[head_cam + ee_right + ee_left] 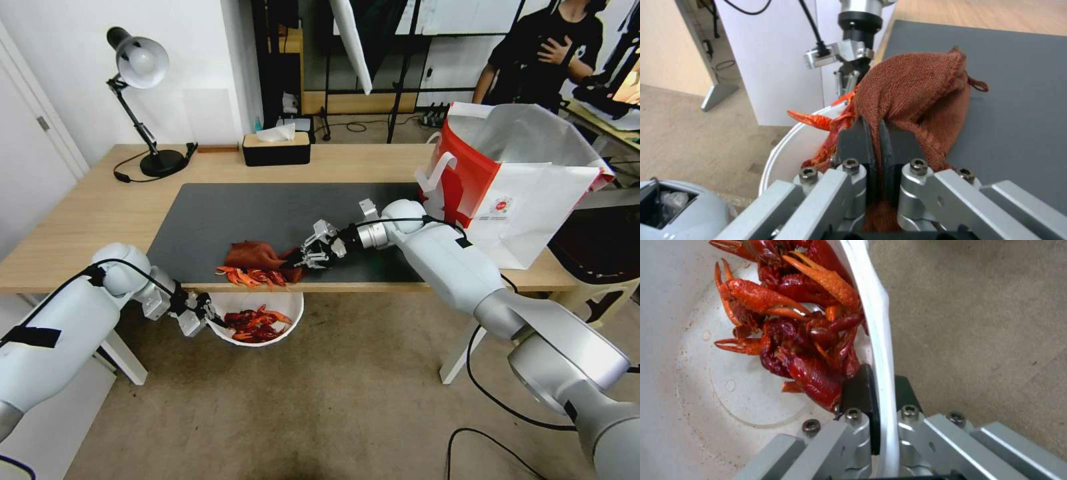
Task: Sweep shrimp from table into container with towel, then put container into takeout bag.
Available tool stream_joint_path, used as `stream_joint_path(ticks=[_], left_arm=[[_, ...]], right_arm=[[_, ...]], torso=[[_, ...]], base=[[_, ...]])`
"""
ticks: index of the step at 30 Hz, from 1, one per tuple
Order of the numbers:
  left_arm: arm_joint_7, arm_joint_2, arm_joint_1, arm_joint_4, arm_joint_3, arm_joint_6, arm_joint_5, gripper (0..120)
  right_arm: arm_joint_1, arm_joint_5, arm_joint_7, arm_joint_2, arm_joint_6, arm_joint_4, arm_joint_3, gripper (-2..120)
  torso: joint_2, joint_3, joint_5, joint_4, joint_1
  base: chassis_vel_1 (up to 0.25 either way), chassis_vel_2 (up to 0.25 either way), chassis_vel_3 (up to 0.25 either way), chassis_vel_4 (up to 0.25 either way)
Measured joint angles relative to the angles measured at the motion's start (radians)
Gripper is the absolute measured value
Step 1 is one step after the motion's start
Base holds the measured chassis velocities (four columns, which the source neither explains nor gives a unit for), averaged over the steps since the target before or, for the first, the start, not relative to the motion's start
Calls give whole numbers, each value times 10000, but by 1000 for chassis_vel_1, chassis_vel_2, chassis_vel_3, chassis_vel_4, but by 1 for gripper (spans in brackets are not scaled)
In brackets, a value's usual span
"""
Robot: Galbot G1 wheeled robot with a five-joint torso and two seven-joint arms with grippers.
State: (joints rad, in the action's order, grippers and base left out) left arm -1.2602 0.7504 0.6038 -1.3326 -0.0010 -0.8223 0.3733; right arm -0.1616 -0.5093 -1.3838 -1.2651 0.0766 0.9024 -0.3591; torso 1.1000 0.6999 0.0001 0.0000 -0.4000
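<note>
The right end effector [308,255] is low over the mat, just inside the near edge of the bench [87,220], its fingers [858,143] pressed together on a fold of the towel [257,254]. The rust-red cloth lies bunched on the dark grey mat [267,213], right at the near edge, with its near side touching a cluster of shrimp [250,276] that sits along that edge. In the right wrist view the towel [916,83] drapes from between the dark pads, and one orange claw pokes out past it over the white rim below.

The left end effector [203,317] is below the bench edge, just left of the container [280,308], and pinches its rim: the left wrist view shows one black pad [858,390] inside the wall and the other outside, with the thin white rim [880,340] squeezed between them. The container hangs under the bench edge, directly beneath the shrimp cluster, above the floor. A heap of red shrimp [804,333] already lies inside it, piled against the wall beside the inner pad.

The takeout bag [527,193] stands upright and open at the right end of the bench, well apart from the towel.
</note>
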Motion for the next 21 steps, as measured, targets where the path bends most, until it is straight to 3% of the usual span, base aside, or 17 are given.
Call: stream_joint_path(ticks=[21], left_arm=[[0,-18,-80,62,27,0,-58,0]], right_arm=[[-403,-259,-370,955,-404,1690,-377,2]], torso=[[0,0,-1,1,0]], base=[[0,0,0,0]])
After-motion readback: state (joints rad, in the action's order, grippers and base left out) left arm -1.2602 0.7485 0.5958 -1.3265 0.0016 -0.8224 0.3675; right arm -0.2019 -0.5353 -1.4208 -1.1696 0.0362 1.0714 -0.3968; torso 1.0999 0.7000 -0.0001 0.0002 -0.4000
